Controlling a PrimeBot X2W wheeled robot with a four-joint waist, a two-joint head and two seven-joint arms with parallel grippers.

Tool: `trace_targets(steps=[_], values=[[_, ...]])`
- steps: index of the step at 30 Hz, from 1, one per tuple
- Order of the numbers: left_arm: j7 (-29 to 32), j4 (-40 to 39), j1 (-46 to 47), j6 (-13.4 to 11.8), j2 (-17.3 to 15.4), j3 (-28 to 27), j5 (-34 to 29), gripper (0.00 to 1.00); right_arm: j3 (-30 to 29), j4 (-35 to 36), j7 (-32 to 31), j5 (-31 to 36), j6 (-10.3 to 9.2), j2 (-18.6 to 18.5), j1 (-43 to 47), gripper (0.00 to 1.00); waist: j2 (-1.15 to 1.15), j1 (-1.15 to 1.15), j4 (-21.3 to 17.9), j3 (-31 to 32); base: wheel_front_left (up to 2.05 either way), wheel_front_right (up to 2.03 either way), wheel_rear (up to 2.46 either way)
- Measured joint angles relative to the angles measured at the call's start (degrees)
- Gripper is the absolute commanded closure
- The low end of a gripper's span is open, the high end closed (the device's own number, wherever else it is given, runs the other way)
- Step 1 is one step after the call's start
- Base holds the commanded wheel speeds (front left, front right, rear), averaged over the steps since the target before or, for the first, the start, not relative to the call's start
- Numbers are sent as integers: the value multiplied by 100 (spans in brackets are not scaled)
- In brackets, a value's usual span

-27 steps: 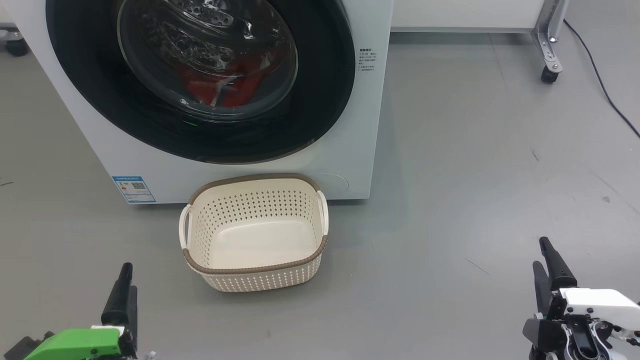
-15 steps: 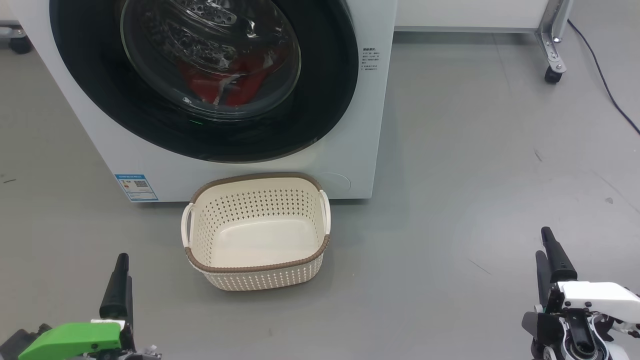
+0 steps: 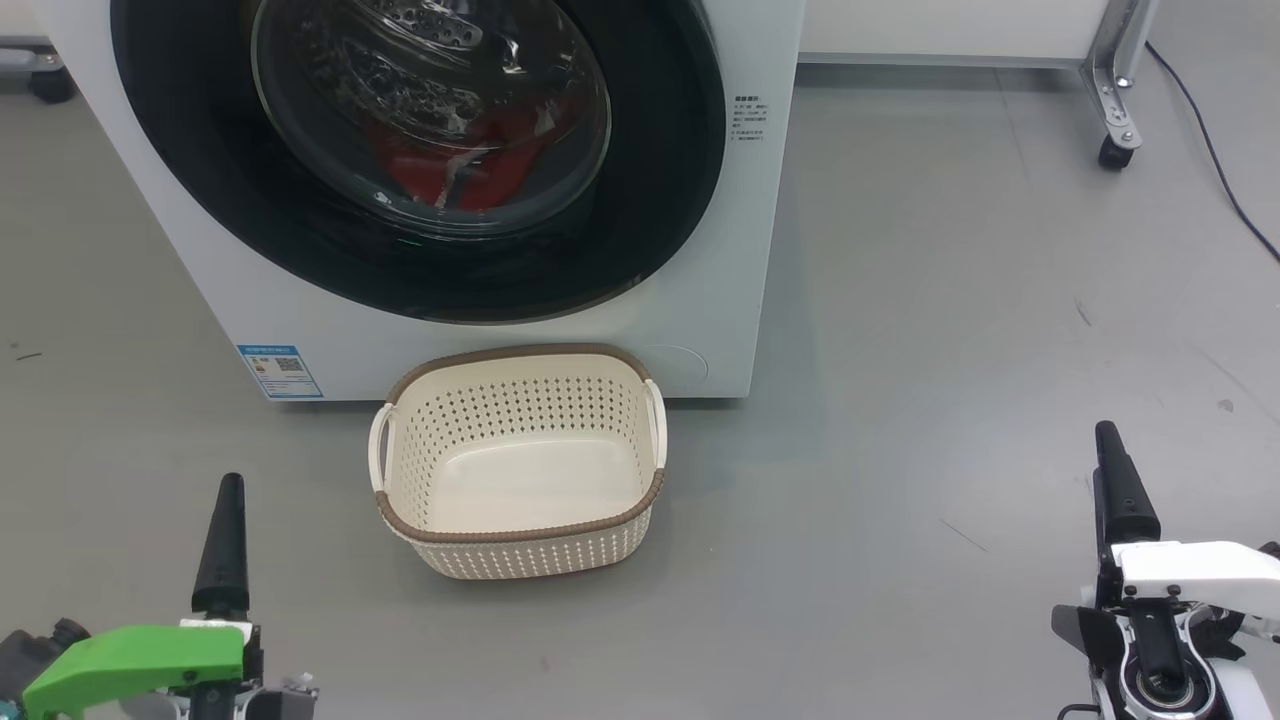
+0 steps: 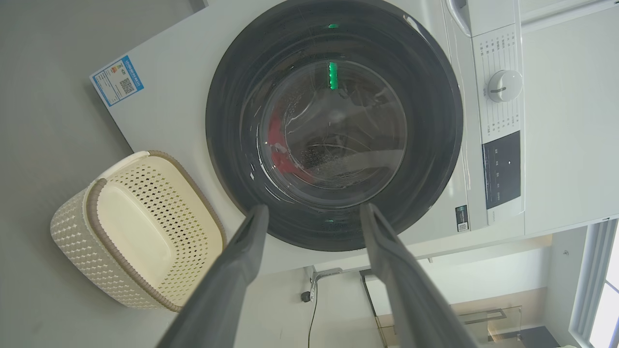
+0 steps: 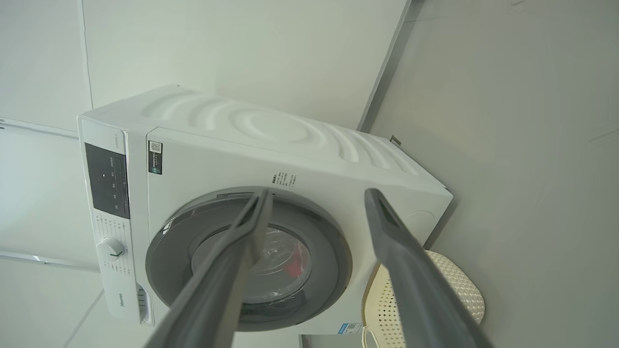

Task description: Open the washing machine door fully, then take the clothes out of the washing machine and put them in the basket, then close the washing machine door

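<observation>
1. Slipping on the glossy rim of the shut door is possible; left hand and right hand hang wide, empty.
2. Clothes behind it may miss the basket on the floor just before the washer.

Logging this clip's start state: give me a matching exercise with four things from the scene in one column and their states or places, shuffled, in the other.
Things
1. washing machine door
2. clothes
3. basket
4. left gripper

States or places
A. empty, standing on the floor
B. open, holding nothing
C. shut
D. red, seen through the door's glass

Pairs: 1-C, 2-D, 3-A, 4-B
</observation>
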State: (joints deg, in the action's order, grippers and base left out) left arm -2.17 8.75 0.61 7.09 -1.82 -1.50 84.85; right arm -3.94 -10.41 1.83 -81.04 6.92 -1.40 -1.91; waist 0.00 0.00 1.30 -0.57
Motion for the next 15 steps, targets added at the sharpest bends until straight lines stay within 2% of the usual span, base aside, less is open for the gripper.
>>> trace_targets(steps=[5,15], values=[[-100,-163,4,0,-3,-9,-255,0,-45,119,78,422,1,-4,-5,0,0,0,19,4,0,0,0],[-293,-441,5,0,-34,-11,-1337,0,-74,416,302,1223,1,-5,-102,0,0,0,63,-4,0,0,0]])
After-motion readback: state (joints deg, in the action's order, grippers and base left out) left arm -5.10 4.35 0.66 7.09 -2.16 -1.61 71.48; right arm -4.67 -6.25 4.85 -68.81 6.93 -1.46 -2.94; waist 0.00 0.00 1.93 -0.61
